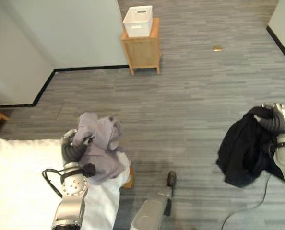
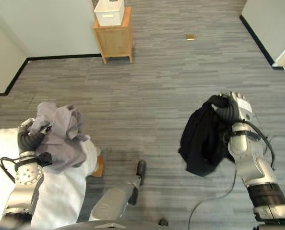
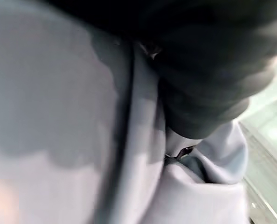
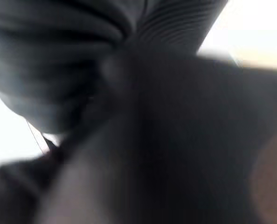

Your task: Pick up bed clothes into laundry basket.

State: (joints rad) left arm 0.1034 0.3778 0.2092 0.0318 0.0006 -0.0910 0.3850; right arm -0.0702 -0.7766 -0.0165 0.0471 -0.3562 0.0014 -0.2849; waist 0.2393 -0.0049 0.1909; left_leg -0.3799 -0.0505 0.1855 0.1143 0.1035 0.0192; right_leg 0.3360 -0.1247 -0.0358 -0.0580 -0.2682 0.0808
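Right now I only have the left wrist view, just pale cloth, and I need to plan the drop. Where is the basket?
Observer: The white laundry basket sits on a small wooden stand by the far wall, across the grey floor.
Operator: Is the right hand free?
Observer: No, the right hand is closed on a black garment that hangs clear of the floor.
Operator: And my cloth?
Observer: It's a lavender garment bunched in the left hand, above the corner of the white bed.

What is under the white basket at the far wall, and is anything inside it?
The white basket sits on a small wooden cabinet by the wall. Its inside is hidden by its walls at this angle. The grey garment and black garment hang from the hands.
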